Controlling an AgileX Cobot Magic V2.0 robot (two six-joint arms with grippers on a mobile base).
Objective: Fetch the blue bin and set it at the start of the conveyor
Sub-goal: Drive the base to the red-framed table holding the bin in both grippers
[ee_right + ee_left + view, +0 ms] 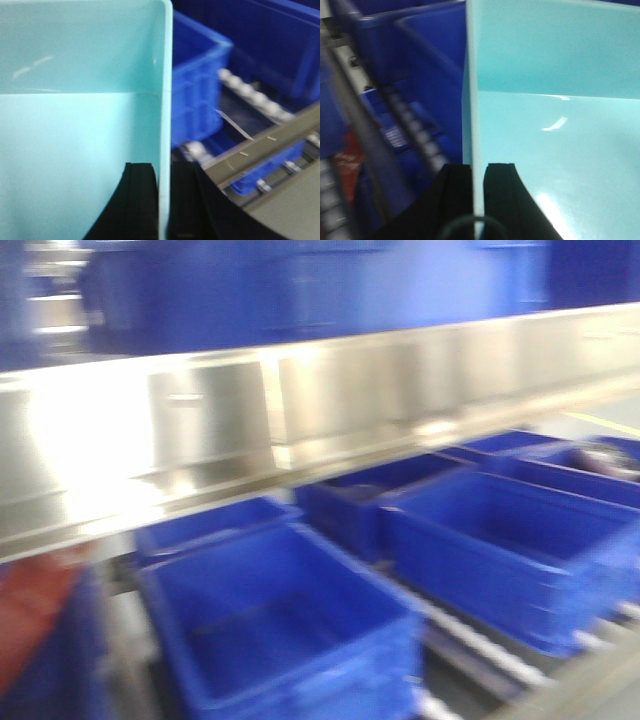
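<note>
Aqua bin [75,125] beside royal-blue bins [200,85] on rollers [250,92]

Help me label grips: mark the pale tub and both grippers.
pale tub [560,130]: left wrist view, inside surface.
left gripper [478,170]: left wrist view, between fingertips pinching tub wall.
right gripper [161,170]: right wrist view, between fingertips pinching tub wall.

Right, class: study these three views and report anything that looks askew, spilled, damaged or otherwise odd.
Nothing stands out. The pale aqua-blue plastic tub shows no crack or spill; the left tool and the right tool each clamp a wall squarely. The dark royal-blue plastic bins sit upright. The front view is blurred.
</note>
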